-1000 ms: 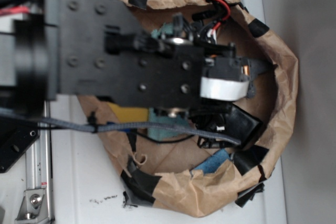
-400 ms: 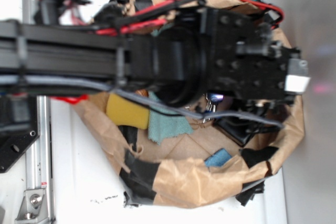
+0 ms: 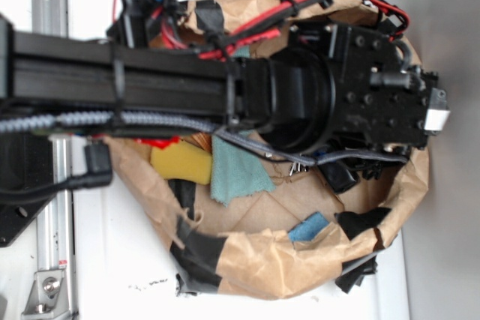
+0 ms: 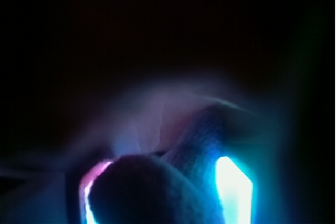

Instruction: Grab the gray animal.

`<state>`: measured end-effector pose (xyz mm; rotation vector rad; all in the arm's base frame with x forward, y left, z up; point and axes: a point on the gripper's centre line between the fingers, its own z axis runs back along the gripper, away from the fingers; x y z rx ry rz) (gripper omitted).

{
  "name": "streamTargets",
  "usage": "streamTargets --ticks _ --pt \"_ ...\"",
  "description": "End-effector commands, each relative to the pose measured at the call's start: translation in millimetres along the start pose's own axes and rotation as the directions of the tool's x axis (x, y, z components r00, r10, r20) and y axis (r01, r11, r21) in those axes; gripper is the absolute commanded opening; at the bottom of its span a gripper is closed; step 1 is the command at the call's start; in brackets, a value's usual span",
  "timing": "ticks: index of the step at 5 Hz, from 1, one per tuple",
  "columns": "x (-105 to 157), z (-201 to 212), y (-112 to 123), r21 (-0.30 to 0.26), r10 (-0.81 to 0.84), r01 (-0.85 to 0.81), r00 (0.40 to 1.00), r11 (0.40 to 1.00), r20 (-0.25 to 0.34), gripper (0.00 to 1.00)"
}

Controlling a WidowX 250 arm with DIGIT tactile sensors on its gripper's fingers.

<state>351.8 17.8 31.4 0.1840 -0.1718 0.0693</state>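
In the wrist view a dark-gray fuzzy plush, the gray animal, fills the space between my two glowing fingers; its rounded body lies against the left pad and a long ear runs up beside the right pad. My gripper is open and straddles the toy. The rest of that view is dark. In the exterior view the arm and wrist block reach over the right side of the brown paper bag and hide both the fingers and the toy.
Inside the bag lie a yellow sponge, a teal cloth, a blue piece and a black item. Red and black cables run over the arm. A metal rail stands at the left.
The arm has swung from the bag's middle to its right side and stretched out, uncovering the yellow sponge and teal cloth. In the last half second it shifted only slightly.
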Motion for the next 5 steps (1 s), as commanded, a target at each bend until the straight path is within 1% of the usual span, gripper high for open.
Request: streamTargets --ticks 1,2,3,4,5 --pt "-21.0 77.1 4.3 -0.062 -0.046 0.045 0.999 0.997 -0.015 0.00" --pt "-40.8 130.7 12.1 -0.056 0.097 -0.098 0.995 0.994 -0.019 0.00" --pt "-42.9 176.8 22.0 -0.101 0.152 -0.151 0.988 0.983 -0.001 0.00" --pt "-40.8 173.3 17.7 -0.118 0.215 -0.220 0.975 0.968 -0.054 0.00" --pt "-39.1 167.7 15.5 -0.121 0.225 -0.232 0.972 0.965 -0.066 0.00"
